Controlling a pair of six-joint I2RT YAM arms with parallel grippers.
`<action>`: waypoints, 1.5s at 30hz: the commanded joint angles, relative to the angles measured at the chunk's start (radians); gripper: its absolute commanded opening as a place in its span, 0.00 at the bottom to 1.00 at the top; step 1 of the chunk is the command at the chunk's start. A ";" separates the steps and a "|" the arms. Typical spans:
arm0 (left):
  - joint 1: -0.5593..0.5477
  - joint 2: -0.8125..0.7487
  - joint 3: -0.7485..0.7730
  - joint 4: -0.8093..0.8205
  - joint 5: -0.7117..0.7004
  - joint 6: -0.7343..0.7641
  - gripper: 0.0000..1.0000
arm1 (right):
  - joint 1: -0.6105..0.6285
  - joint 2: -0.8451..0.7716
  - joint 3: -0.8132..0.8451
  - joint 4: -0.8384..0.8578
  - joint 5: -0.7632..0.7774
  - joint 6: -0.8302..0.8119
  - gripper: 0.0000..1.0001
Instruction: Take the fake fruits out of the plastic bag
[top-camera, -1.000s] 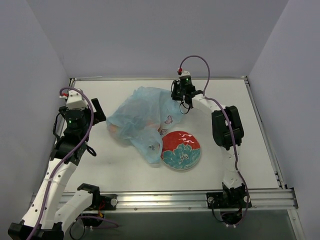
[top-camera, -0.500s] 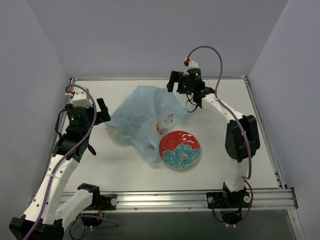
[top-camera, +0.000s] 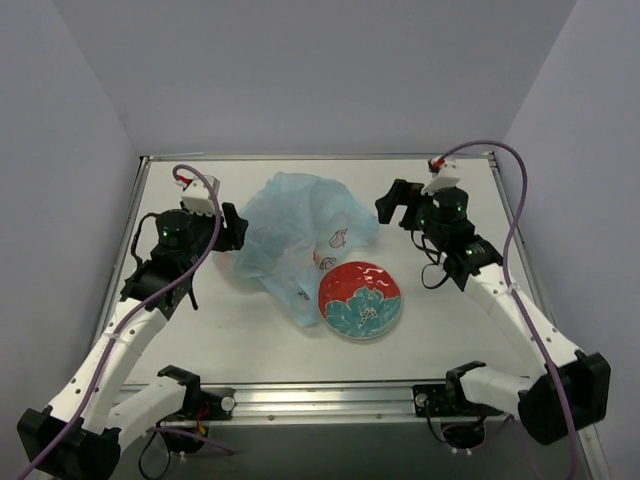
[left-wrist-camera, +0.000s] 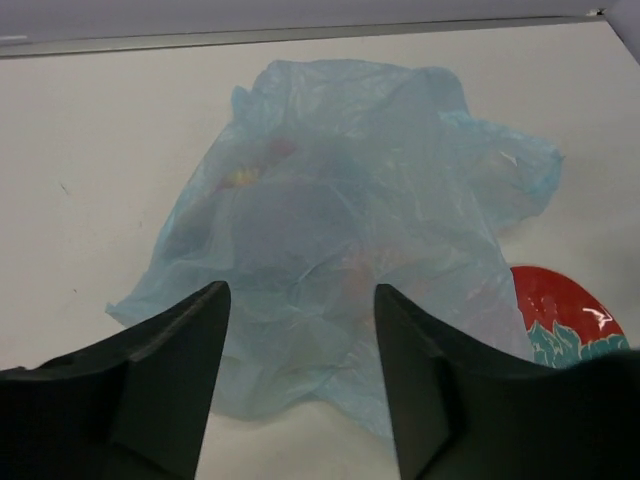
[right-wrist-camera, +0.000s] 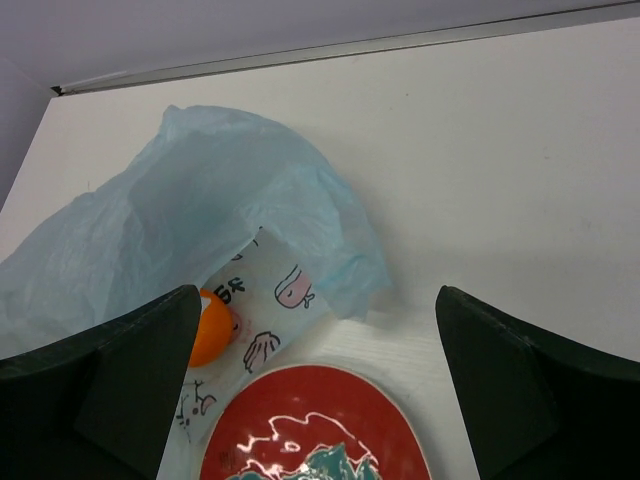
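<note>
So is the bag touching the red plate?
Touching. In the right wrist view the plastic bag, its clear printed part, runs down to the red plate rim with no table between them; the top view shows its tail against the plate's left edge too.

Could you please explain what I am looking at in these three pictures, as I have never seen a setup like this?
These are two robot arms bolted at the near edge of a white table. The overhead picture comes from a fixed camera above and behind them. The other two come from cameras on each wrist, so the dark shapes at their bottom edges are that arm's own fingers.

On the table lies a crinkled light-blue plastic bag with small printed figures, and beside it a red plate with a teal flower pattern. In the right wrist view an orange fake fruit shows at the bag's opening; faint coloured shapes show through the plastic in the left wrist view.

The left gripper sits at the bag's left edge, the right gripper to its right. Both have their jaws apart, and neither holds anything.
</note>
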 joint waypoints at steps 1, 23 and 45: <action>-0.004 0.026 0.049 0.007 0.045 0.023 0.53 | -0.002 -0.154 -0.073 -0.030 0.037 0.000 1.00; -0.245 0.262 0.207 -0.048 0.088 0.080 0.94 | 0.001 -0.362 -0.299 -0.094 0.039 0.003 1.00; -0.540 0.518 0.308 -0.215 -0.332 0.146 0.94 | 0.042 -0.378 -0.333 -0.084 0.094 0.007 1.00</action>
